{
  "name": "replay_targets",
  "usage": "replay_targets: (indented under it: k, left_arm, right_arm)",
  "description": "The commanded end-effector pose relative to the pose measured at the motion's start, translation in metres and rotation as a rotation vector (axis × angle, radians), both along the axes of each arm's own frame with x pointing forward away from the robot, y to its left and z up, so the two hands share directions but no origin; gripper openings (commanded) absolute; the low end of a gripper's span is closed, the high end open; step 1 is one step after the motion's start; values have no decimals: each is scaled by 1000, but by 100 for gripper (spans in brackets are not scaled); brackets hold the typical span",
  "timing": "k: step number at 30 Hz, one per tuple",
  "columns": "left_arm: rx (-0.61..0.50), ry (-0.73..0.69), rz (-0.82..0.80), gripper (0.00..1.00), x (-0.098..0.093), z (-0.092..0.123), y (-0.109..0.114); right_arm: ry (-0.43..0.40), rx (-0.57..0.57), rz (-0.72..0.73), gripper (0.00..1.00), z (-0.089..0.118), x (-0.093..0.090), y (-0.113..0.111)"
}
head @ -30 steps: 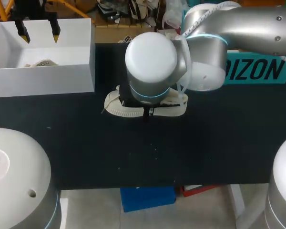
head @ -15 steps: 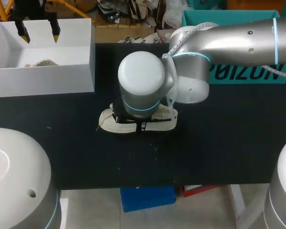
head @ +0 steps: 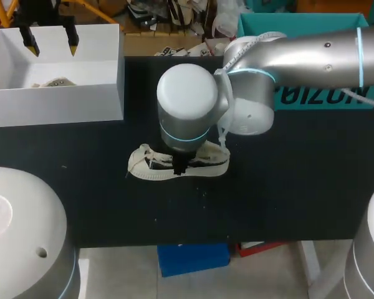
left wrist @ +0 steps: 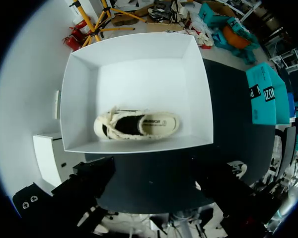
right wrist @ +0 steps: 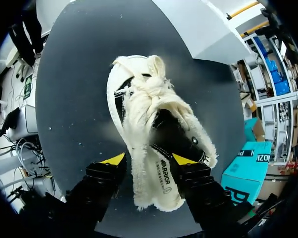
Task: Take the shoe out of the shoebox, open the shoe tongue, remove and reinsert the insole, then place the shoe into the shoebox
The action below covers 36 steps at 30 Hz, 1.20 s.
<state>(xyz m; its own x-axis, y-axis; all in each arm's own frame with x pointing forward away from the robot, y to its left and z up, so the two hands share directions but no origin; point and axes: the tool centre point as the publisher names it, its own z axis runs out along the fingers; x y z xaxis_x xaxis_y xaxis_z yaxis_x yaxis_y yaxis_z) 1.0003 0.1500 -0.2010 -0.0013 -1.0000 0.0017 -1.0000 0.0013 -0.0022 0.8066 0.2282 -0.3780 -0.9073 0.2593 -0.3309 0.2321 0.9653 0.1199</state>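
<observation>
The shoe point(head: 177, 165) lies on its sole on the desk point(head: 268, 187), near the middle and a little towards the near edge, well apart from the white shoebox point(head: 56, 103) at the far left corner. The right claw point(right wrist: 149, 157) hangs over its middle. Whether it pinches the shoe or only straddles it, I cannot tell.

The left claw point(head: 51, 45) hovers spread wide above the shoebox, where a second shoe point(left wrist: 136, 124) lies on the bottom.

The shoe looks light and soft. It has a limp, frayed fabric upper on a stiffer ribbed sole, so it will likely sag or twist if lifted by the cloth alone. The heel collar or the sole's sides look like the firmest hold. The bunched laces point(right wrist: 149, 87) sit over the tongue and could snag.

A second ago the shoe sat farther back on the desk, mostly hidden beneath the right arm point(head: 311, 50). It has since come towards the near edge and slightly left, and more of it shows now. The left claw and the shoebox have not moved.
</observation>
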Motion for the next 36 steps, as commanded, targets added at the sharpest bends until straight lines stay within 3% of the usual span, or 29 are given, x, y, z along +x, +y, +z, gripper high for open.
replay_targets:
  k: [1,5,10,13,18,36]
  left_arm:
    - [1,1,1,100,0,1,0]
    - [1,1,1,100,0,1,0]
    - [1,1,1,100,0,1,0]
    - [1,1,1,100,0,1,0]
    - [1,1,1,100,0,1,0]
    - [1,1,1,100,0,1,0]
  right_arm:
    - [21,40,33,100,42,-6,-24]
    - [25,96,95,100,66,-6,-32]
    - [8,279,255,100,91,2,-40]
    - [28,387,360,100,102,7,-51]
    - [111,461,544,100,122,20,-82]
    - [111,461,544,100,122,20,-82]
